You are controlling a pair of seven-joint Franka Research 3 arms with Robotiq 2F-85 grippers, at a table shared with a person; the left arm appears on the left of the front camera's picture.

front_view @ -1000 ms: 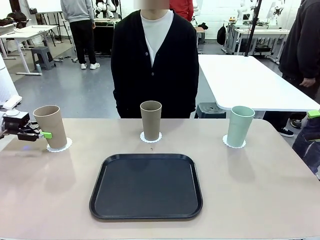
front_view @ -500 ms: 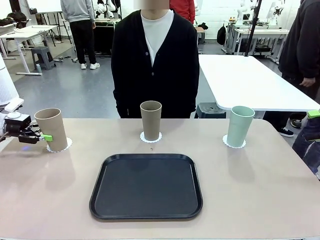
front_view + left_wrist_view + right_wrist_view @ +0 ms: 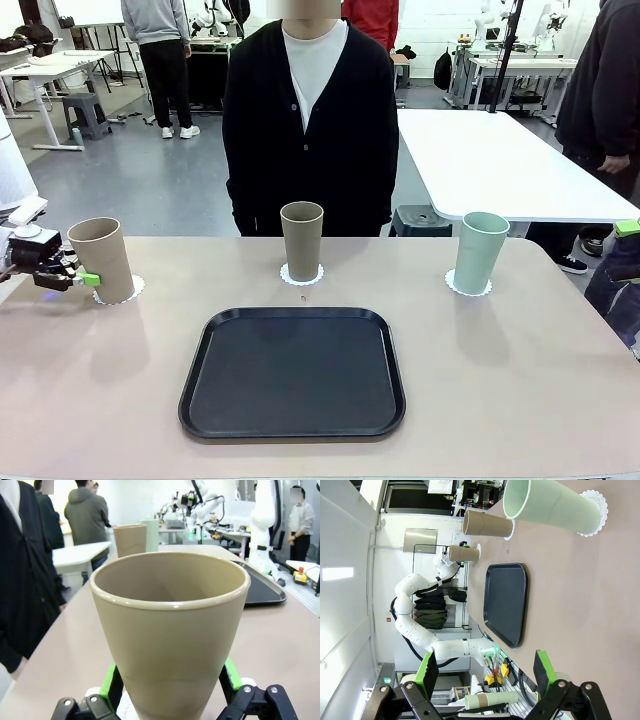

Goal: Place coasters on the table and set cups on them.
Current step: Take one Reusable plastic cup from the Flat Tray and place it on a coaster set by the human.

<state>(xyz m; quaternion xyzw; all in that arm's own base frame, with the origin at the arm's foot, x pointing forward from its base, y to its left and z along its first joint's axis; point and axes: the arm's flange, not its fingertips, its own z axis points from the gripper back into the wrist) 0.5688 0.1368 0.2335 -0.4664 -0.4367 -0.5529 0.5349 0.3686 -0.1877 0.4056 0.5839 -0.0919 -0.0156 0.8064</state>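
Note:
Three cups stand on white scalloped coasters along the far side of the beige table [image 3: 520, 400]. At the left a tan cup [image 3: 100, 258] rests on its coaster [image 3: 124, 292], leaning slightly left. My left gripper [image 3: 72, 275] reaches in from the left edge. In the left wrist view that tan cup [image 3: 170, 630] stands between the green pads [image 3: 111, 682], which are spread wide with a thin dark gap on each side. A second tan cup [image 3: 302, 240] sits on the middle coaster [image 3: 301, 276]. The mint cup [image 3: 479, 252] sits on the right coaster [image 3: 467, 289]. My right gripper [image 3: 485, 680] is open with nothing between its fingers, well back from the mint cup [image 3: 545, 504].
A black rounded-square tray [image 3: 292, 372] with nothing on it lies in the middle of the table near me. A person in a black cardigan [image 3: 308, 120] stands at the far edge behind the middle cup. A white table [image 3: 500, 160] stands behind on the right.
The left tan cup has come down a little and stands lower on its coaster. My left gripper has drifted slightly left and down. The other cups and the right arm are unchanged.

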